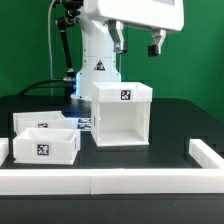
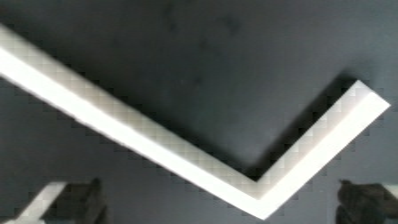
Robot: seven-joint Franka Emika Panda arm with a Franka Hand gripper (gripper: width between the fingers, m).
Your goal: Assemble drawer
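On table [image 1: 175,125]: drawer case [image 1: 121,115] upright | two drawers [image 1: 45,146] beside it | jaws apart

The white drawer case [image 1: 122,118] stands upright in the middle of the dark surface [image 1: 175,125], with a marker tag high on its near face. At its 8 o'clock lie two white open-topped drawer trays. The nearer tray [image 1: 44,148] shows a tag in front, and the farther tray [image 1: 36,122] lies just behind it, at its 12 o'clock.

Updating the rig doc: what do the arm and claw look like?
White arm with black cables alongside, a triangle sticker and blue glow near the base. White claw body, two light grey fingers with black pads.
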